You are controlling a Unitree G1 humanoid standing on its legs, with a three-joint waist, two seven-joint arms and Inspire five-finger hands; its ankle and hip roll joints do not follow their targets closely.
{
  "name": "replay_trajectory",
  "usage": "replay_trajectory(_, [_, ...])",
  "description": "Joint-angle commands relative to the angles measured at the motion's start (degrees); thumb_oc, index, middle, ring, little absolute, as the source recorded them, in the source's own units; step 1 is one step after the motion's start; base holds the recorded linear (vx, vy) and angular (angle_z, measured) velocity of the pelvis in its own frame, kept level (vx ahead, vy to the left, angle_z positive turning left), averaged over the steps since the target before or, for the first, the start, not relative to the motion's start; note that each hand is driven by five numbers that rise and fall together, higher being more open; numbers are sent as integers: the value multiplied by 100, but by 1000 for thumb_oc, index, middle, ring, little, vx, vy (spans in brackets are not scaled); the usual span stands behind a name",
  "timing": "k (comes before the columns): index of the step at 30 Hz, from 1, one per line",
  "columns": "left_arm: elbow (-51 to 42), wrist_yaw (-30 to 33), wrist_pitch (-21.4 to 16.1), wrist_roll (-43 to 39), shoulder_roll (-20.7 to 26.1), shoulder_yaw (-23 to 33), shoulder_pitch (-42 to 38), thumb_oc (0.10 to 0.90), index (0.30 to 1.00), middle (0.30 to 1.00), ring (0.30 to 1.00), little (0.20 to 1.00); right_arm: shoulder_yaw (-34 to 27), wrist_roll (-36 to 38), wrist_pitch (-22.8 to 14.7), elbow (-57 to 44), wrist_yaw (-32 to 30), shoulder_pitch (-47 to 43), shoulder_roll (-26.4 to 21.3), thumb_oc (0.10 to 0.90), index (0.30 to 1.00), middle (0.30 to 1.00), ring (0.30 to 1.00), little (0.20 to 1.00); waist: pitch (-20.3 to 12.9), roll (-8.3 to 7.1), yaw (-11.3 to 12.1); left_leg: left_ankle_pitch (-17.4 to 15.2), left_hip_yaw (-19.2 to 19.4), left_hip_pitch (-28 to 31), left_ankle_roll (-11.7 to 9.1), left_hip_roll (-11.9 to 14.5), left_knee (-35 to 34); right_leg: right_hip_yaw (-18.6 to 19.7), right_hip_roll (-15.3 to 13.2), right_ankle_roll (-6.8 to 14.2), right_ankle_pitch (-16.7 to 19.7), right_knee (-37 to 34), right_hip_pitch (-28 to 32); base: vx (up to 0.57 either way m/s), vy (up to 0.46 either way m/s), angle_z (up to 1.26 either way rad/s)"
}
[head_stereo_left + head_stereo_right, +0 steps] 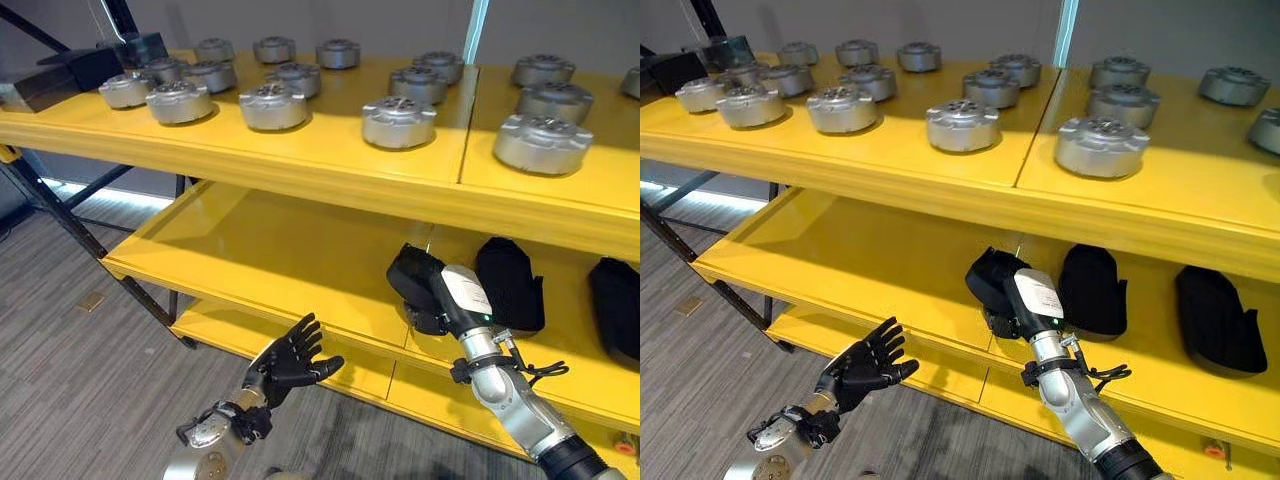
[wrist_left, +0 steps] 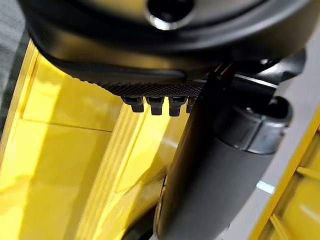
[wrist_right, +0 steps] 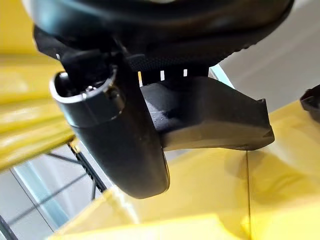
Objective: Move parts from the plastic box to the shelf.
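A black moulded part (image 1: 405, 268) is held just above the yellow middle shelf (image 1: 260, 250), and my right hand (image 1: 440, 298) is curled round it from the front. Past the thumb (image 3: 120, 145) in the right wrist view, the same black part (image 3: 210, 120) sits just above the yellow board. Two more black parts (image 1: 510, 285) (image 1: 615, 305) lie to its right on that shelf. My left hand (image 1: 290, 360) hangs lower, in front of the bottom shelf edge, fingers spread and holding nothing.
Several round silver parts (image 1: 398, 122) stand in rows on the top shelf (image 1: 330, 150), with a black box (image 1: 70, 72) at its far left. Dark frame struts (image 1: 60, 215) slant down at the left. The middle shelf's left half is bare.
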Motion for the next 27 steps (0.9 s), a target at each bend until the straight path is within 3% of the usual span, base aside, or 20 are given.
replay_trajectory(1, [-488,-451,-966,419,421,233,-397,900,1000,1000,1000,1000,-102,-213,-622,-589,-111,-917,-196,400,300,300,300,300,52,53,54,694,176,324,-450,197,-639,-190,358,-446,-1322,1227,477,-39,529,-6])
replay_trajectory(3, [-478,-709,-933,168,542,156,-510,900,1000,1000,1000,1000,-152,64,-691,-507,147,-854,-330,400,300,300,300,300,140,50,34,485,233,203,-409,44,-304,-250,131,-346,-1268,1370,458,-30,584,-11])
replay_trajectory(4, [-408,-751,-847,14,576,122,-623,900,1000,1000,1000,1000,-168,77,-825,-331,121,-765,-371,400,300,300,300,300,222,26,0,285,293,166,-288,-216,-31,-268,-122,-173,-1006,1289,505,4,342,-11])
replay_trajectory(5, [-408,-751,-847,14,576,122,-623,900,1000,1000,1000,1000,-168,77,-825,-331,121,-765,-371,400,300,300,300,300,222,26,0,285,293,166,-288,-216,-31,-268,-122,-173,-1006,1289,505,54,409,-16])
replay_trajectory(6, [-350,-557,-787,180,585,148,-606,900,1000,1000,1000,1000,-156,58,-1004,-212,253,-659,-258,400,300,300,300,300,249,-23,38,142,510,292,-246,-379,72,-475,-413,-65,-434,1135,492,63,237,-7])
replay_trajectory(7, [-327,-571,-806,206,567,210,-470,900,1000,1000,1000,1000,-130,-89,-1161,-241,341,-557,-167,400,300,300,300,300,254,-33,108,109,822,480,-221,-396,6,-727,-458,-14,-261,1130,428,56,279,-43])
replay_trajectory(11, [-437,-886,-952,38,726,293,-182,900,1000,1000,1000,1000,26,111,-931,-557,591,-541,-277,400,300,300,300,300,241,-45,128,71,1183,689,-148,-518,-294,-1038,104,-77,-489,985,331,-6,54,-85])
replay_trajectory(13, [-759,-924,-859,-146,821,337,9,900,1000,1000,1000,1000,-17,-5,-811,-555,516,-395,-316,400,300,300,300,300,289,-103,33,-8,860,632,16,-753,-355,-532,376,-77,-439,897,255,-22,-40,-17])
replay_trajectory(15, [-764,-836,-848,-257,762,336,-73,900,1000,1000,1000,1000,41,-147,-842,-433,419,-415,-269,400,300,300,300,300,231,-63,-33,111,877,602,-48,-739,-541,-479,594,-242,-617,544,415,-41,-69,59])
replay_trajectory(27, [-587,-1029,-548,3,565,232,-220,900,1000,1000,1000,1000,59,-640,-389,109,250,-711,-211,400,300,300,300,300,-32,-67,-34,167,1171,640,-139,-645,-692,-635,692,-362,-670,-59,838,26,-64,-12])
